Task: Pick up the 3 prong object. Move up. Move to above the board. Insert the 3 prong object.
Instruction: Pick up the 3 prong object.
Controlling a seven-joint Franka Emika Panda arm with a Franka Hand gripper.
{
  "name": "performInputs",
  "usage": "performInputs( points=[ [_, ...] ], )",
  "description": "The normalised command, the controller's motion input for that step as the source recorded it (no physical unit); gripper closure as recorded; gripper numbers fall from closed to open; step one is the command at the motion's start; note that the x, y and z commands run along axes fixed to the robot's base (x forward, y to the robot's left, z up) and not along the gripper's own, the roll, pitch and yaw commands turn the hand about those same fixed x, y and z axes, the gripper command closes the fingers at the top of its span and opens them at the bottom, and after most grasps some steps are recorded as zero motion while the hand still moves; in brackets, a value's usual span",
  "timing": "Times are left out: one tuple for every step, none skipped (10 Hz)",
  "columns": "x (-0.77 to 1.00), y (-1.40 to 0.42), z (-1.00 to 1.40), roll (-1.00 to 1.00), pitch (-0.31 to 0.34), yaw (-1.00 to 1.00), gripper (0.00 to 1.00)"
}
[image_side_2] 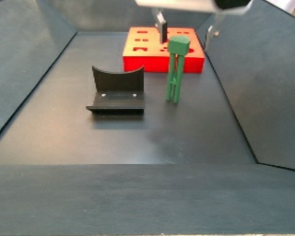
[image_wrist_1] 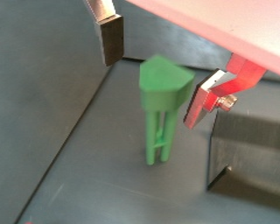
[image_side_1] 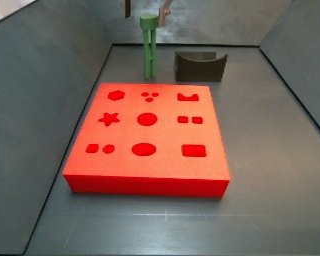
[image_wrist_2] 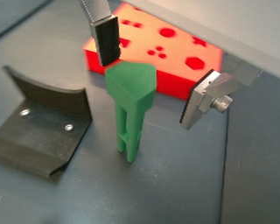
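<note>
We see the gripper (image_wrist_2: 150, 66), jaws spread wide, straddling the upright 3 prong object (image_wrist_2: 130, 109) (untouched) on the floor beside the fixture (image_wrist_2: 43, 127).

In a side view the end effector (image_side_1: 148, 12) is mostly cropped.
</note>
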Motion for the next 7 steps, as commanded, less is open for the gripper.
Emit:
performInputs(
  points=[
    [-0.11, 0.0, -0.32, -0.05, 0.0, -0.51, 0.0],
    [0.0, 0.07, -0.29, -0.11, -0.04, -0.08, 0.0],
    [0.0, 0.08, -0.18, -0.12, -0.063, -0.03, 0.0],
    [0.0, 0.15, -0.12, -0.13, -0.039, 0.0, 0.0],
    [0.0, 0.11, 0.0, -0.14, -0.011, 0.0, 0.0],
    [0.0, 0.1, 0.0, -0.14, 0.0, 0.0, 0.0],
    [0.0, 0.06, 0.0, -0.18, 0.0, 0.12, 0.0]
  ],
)
